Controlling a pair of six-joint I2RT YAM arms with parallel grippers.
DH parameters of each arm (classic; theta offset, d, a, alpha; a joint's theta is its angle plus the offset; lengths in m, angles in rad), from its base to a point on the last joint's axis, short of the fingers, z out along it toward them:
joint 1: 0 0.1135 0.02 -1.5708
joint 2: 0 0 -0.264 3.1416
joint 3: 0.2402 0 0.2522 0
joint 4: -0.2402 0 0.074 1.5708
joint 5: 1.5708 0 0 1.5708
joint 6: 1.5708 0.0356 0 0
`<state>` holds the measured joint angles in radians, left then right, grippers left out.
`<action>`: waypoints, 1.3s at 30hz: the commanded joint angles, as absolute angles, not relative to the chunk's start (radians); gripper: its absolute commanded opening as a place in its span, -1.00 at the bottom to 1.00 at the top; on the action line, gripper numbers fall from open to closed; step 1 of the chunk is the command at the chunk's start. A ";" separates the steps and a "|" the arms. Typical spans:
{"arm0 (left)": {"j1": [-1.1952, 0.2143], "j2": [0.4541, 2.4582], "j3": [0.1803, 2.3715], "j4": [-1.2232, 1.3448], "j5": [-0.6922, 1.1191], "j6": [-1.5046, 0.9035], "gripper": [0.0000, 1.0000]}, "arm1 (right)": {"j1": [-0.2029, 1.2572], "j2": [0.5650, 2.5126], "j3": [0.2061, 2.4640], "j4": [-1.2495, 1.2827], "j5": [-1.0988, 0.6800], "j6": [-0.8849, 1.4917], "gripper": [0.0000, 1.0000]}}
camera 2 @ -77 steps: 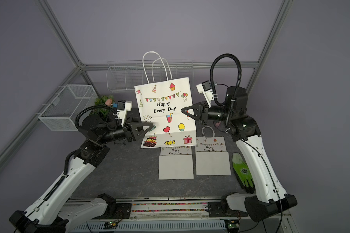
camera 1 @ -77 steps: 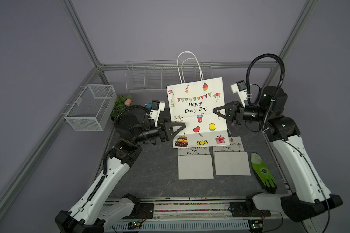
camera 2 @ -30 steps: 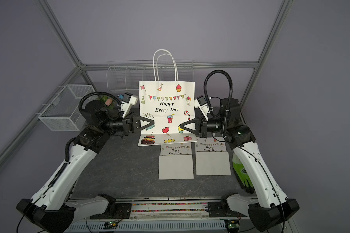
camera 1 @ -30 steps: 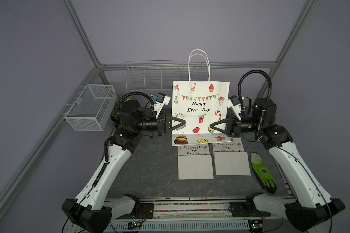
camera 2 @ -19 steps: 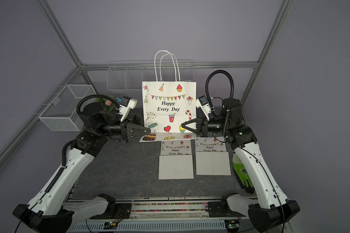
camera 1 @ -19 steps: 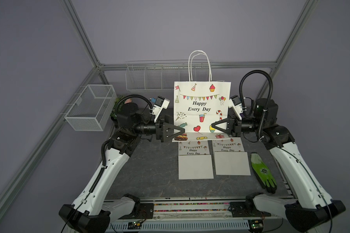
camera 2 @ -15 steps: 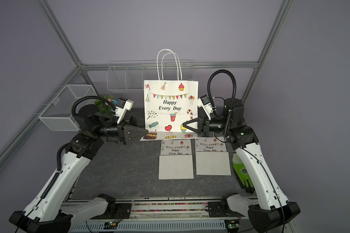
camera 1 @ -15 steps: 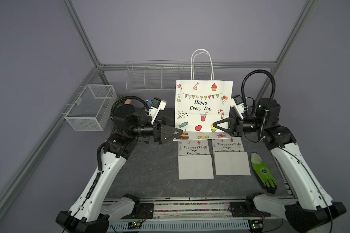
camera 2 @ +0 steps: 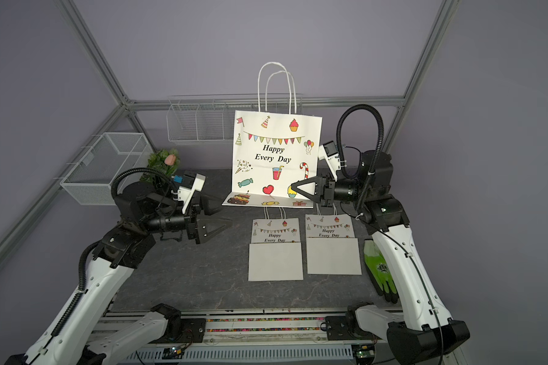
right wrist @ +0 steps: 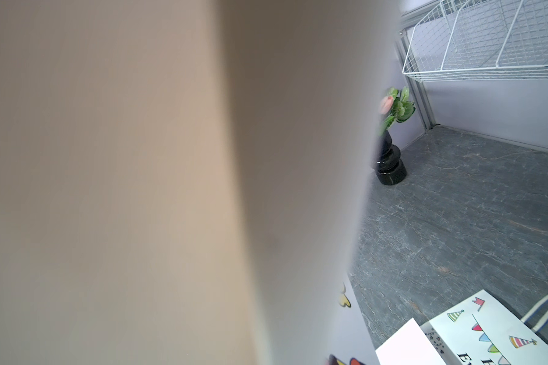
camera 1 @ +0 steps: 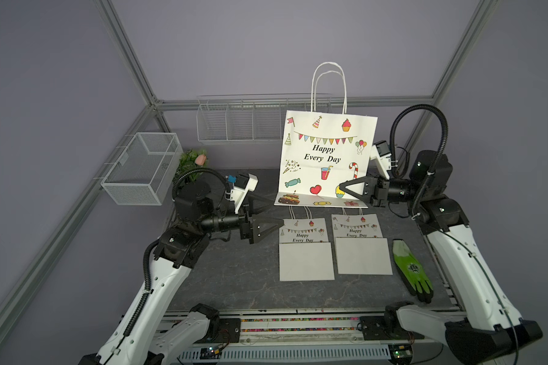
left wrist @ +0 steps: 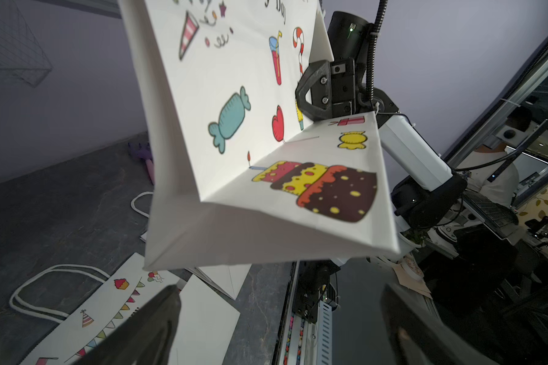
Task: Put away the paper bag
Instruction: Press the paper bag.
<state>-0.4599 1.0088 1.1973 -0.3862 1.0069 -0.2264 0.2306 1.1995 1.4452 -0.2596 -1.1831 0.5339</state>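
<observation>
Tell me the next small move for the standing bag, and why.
Probably lower the paper bag forward with the right hand: it is shut on the bag's right edge, the base flap is folded out, and the left hand is open, clear of it.

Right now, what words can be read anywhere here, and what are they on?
"Happy Every Day": upright paper bag.
"Happy Every Day": folded paper bag beside the green glove.
"Happy Every Day": other folded paper bag.
Emblem on the green glove: too small to read.
</observation>
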 commanded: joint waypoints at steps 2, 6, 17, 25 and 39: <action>-0.514 1.065 1.213 -0.350 0.939 -0.161 0.99 | 0.254 1.226 1.463 -0.155 -1.247 0.633 -0.86; -0.516 1.089 1.225 -0.265 0.907 -0.188 0.99 | 0.291 1.230 1.487 -0.189 -1.271 0.615 -0.87; -0.514 1.055 1.287 -0.226 0.868 -0.204 0.99 | 0.301 1.245 1.491 -0.326 -1.252 0.505 -0.87; -0.514 0.962 1.298 -0.415 0.727 -0.073 0.99 | 0.300 1.247 1.506 -0.347 -1.248 0.491 -0.86; -0.514 0.997 1.263 -0.341 0.755 -0.120 0.99 | 0.305 1.256 1.518 -0.310 -1.258 0.535 -0.86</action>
<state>-0.5117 0.9775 1.2659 -0.3927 0.7319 -0.1062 0.2935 1.2499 1.4986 -0.3420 -1.2293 0.5205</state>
